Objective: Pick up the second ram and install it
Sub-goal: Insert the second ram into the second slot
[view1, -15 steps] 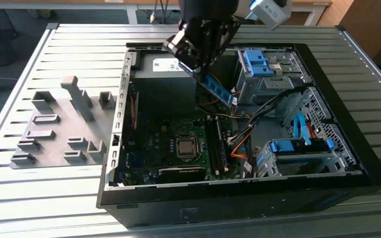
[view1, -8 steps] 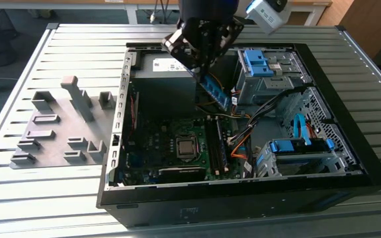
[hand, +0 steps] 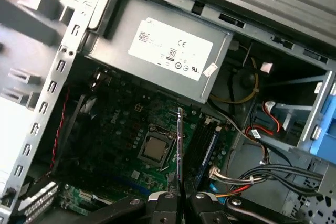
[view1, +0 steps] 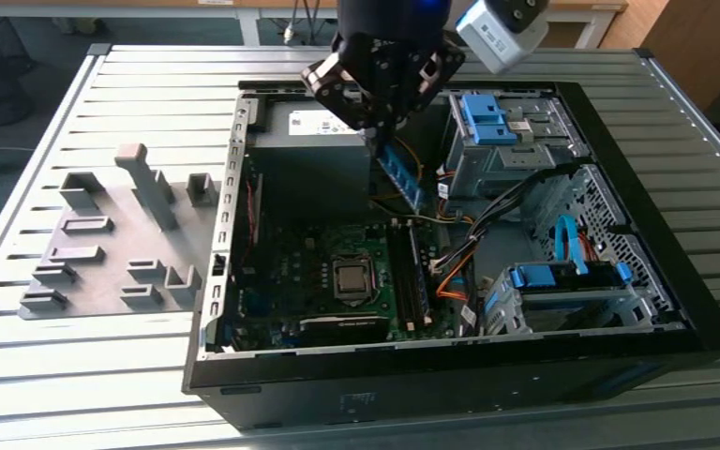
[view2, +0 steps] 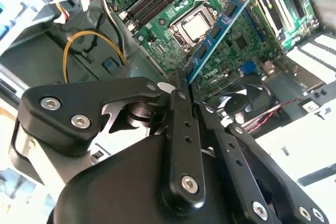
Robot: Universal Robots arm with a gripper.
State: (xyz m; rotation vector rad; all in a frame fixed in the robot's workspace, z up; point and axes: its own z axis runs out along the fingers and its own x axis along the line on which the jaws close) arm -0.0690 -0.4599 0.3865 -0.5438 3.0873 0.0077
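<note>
- The gripper (view1: 382, 134) has its two black fingers (view2: 181, 106) pinched tight on the second ram (view1: 401, 176), one stick, grabbed by its end.
- The stick hangs in the air above the open case, tilted. It's not seated in any slot, and it's over the gap between the power supply (view1: 312, 141) and the drive cage (view1: 501, 141).
- In the second wrist view the second ram (view2: 218, 30) sticks out from the fingertips over the motherboard (view2: 247, 45), showing a blue circuit board and a row of black chips. In the first wrist view you see it edge-on (hand: 179, 145), a thin line running up from the gripper (hand: 179, 199).
- One other memory stick (hand: 208, 148) already sits in the slots next to the CPU (hand: 155, 149). I count one CPU.
- The arm comes in from the far side of the case in the exterior view, wrist pointing down, with a grey camera box (view1: 502, 28) beside it.
- The power supply has one white sticker (hand: 171, 50) with certification marks; the rest is too small to read.
- On the exterior view's left, a grey tray (view1: 116, 244) of plastic blocks sits on the slatted table (view1: 85, 375), right beside the case.
</note>
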